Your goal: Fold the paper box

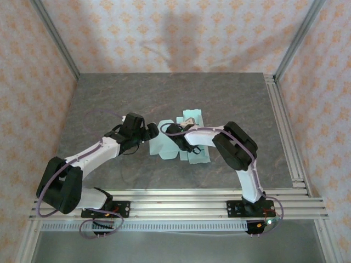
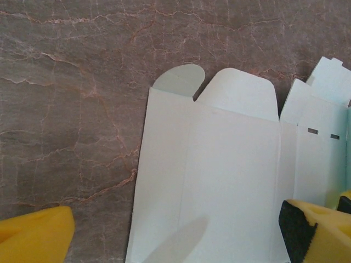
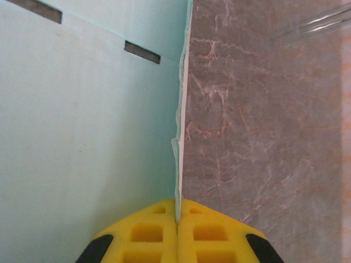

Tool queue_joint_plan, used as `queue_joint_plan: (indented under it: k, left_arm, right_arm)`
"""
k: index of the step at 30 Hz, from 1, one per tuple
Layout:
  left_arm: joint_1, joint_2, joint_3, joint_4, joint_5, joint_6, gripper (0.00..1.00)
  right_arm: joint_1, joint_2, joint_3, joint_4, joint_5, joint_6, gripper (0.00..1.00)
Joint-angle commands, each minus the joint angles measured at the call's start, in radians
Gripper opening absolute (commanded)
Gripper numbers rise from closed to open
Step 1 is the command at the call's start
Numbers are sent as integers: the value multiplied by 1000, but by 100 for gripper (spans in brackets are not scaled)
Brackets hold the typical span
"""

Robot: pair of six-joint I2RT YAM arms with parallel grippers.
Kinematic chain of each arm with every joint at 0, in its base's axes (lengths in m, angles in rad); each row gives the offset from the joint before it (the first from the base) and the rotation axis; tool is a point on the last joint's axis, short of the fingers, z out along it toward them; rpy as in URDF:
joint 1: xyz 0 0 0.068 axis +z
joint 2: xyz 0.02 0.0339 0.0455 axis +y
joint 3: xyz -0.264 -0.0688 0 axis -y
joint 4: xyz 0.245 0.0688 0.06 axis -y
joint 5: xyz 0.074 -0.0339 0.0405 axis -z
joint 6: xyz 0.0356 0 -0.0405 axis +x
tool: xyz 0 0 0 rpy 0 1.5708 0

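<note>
Just one pale mint-green die-cut card paper box (image 1: 162, 146) (image 2: 230, 181) (image 3: 82, 137), unfolded mid grey marbled table (image 1: 109, 109); two arms at it: right gripper (image 1: 171, 130) (image 3: 177, 219) pinching one edge, left gripper (image 1: 151, 131) (image 2: 175, 233) spread wide over its left panel

Right claw (image 3: 177, 212) tight on paper box (image 3: 82, 137)

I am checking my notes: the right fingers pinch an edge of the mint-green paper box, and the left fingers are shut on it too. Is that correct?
Not quite: the left fingers stand wide open over the paper box and grip nothing, as the left wrist view shows. The right fingers do pinch its edge.
</note>
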Motion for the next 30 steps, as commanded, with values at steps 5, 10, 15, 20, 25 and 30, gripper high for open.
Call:
queue_joint_plan:
  k: [5, 10, 15, 20, 25, 30]
  left_arm:
    - [8, 8, 3, -14, -23, 10, 98]
    - [8, 4, 7, -15, -24, 10, 98]
    - [9, -4, -1, -20, -25, 19, 98]
    - [7, 11, 23, -24, -8, 42, 99]
    - [-6, 46, 66, -21, 5, 55, 99]
    - [-33, 78, 96, -25, 3, 61, 99]
  right_arm:
    - [-31, -74, -49, -6, -79, -63, 0]
    - [-8, 47, 66, -157, 72, 4, 0]
    - [-16, -24, 25, -72, -33, -18, 0]
    - [-55, -223, -156, 205, -281, -137, 0]
    - [-127, -334, -260, 371, -492, -175, 0]
    - [-172, -370, -302, 453, -591, -179, 0]
